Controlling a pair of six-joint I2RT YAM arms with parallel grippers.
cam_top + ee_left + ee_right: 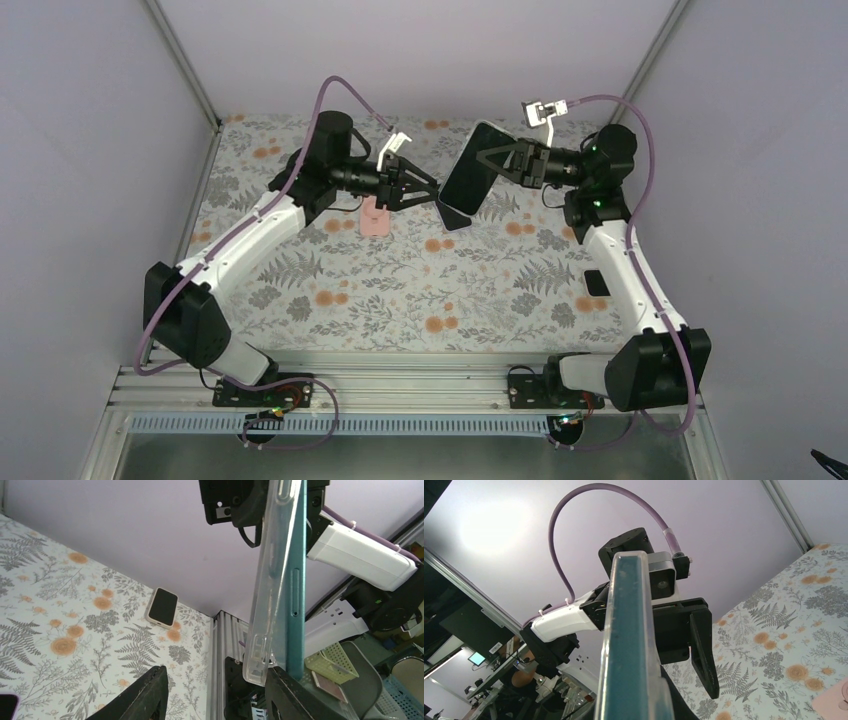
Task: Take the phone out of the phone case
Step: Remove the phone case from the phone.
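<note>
Phone [470, 175] in clear case [265, 605] aloft, pinched by right pincer [488, 158]; left pincer [432, 192] outstretched, spread just short of lower end.

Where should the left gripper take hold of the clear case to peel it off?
Probably the loose lower corner of the clear case, coming straight at that end. There it stands away from the teal phone, giving the open left gripper a free lip, while the right gripper clamps the other end.

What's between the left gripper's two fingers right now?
Nothing yet; the lower end of the clear phone case, phone inside, held by the right gripper, is just beyond the fingertips. The left gripper is open just short of it, seen in the left wrist view.
</note>
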